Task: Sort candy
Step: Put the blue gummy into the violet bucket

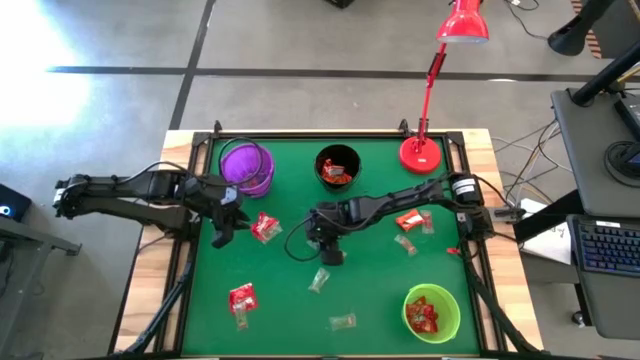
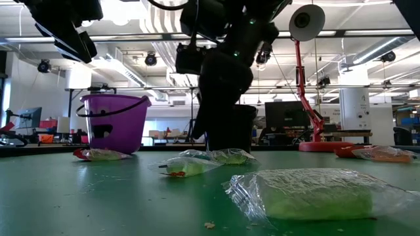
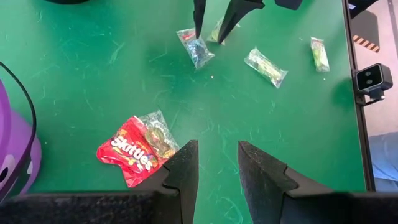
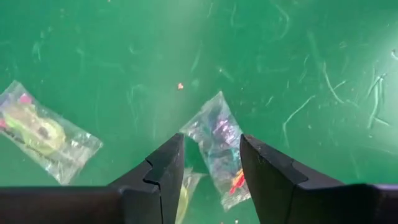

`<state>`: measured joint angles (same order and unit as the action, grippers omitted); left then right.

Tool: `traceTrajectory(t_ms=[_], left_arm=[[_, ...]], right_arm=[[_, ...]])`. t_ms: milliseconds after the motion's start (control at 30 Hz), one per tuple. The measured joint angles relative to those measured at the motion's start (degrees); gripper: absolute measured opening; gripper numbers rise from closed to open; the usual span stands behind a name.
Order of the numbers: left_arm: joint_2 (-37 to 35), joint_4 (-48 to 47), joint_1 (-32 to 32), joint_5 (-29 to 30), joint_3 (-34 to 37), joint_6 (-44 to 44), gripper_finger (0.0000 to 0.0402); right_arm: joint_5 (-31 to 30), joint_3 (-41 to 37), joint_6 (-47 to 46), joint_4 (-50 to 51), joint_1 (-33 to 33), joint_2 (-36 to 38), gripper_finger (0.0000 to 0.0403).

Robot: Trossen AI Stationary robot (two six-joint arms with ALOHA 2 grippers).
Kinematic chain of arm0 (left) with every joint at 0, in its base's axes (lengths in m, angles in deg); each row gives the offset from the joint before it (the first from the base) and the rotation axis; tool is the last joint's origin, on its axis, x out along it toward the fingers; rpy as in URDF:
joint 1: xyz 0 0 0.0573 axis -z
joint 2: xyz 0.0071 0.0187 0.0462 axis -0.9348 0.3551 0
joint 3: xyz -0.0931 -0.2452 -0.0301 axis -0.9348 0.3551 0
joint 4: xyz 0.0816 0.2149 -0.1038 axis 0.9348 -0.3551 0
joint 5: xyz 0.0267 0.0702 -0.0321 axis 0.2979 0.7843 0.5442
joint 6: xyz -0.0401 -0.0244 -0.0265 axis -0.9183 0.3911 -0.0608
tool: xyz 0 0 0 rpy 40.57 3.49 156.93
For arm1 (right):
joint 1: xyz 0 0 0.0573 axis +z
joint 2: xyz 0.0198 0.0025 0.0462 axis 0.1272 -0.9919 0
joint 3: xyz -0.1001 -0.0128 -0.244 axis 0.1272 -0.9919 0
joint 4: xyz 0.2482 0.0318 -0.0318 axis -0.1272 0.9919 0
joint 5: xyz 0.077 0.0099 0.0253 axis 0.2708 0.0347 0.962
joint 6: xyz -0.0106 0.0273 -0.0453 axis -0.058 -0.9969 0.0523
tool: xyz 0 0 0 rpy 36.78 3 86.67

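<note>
Directly under your right gripper point(image 4: 211, 163) lies a clear candy packet point(image 4: 217, 146), its crinkly wrapper showing between the two fingers, which stand apart with nothing in them. That puts the packet near the middle of the green table point(image 1: 290, 300), some way from the black cup point(image 1: 337, 166). Come straight down so both fingers straddle the wrapper's narrow width, then close slowly; my guess is the slick film will slide out if you pinch only an edge. A second clear packet point(image 4: 43, 140) lies close by, so keep the fingers off it. Other candy is scattered around: a red packet point(image 3: 129, 151) with a clear one on it sits just ahead of your left gripper point(image 3: 217, 165), which hangs open near the purple cup point(image 1: 246, 167). More red packets lie farther off, and the green cup point(image 1: 431, 312) already holds some.
</note>
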<state>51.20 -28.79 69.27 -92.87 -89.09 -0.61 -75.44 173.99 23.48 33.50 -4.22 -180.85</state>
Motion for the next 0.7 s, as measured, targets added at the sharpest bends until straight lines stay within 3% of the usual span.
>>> traceTrajectory(t_ms=[333,567,700], left_arm=[[0.0,0.1,0.0,0.0,0.0,0.0,0.0094],[0.3,0.2,0.0,0.0,0.0,0.0,0.0094],[0.3,0.2,0.0,0.0,0.1,-0.2,0.0094]], right_arm=[[-0.6,-0.6,-0.5,0.9,-0.4,-1.8,0.0133],[-4.7,-0.8,-3.2,1.0,-1.2,-3.2,0.0138],[-4.6,-0.8,-5.5,1.1,-1.4,-3.7,0.0117]])
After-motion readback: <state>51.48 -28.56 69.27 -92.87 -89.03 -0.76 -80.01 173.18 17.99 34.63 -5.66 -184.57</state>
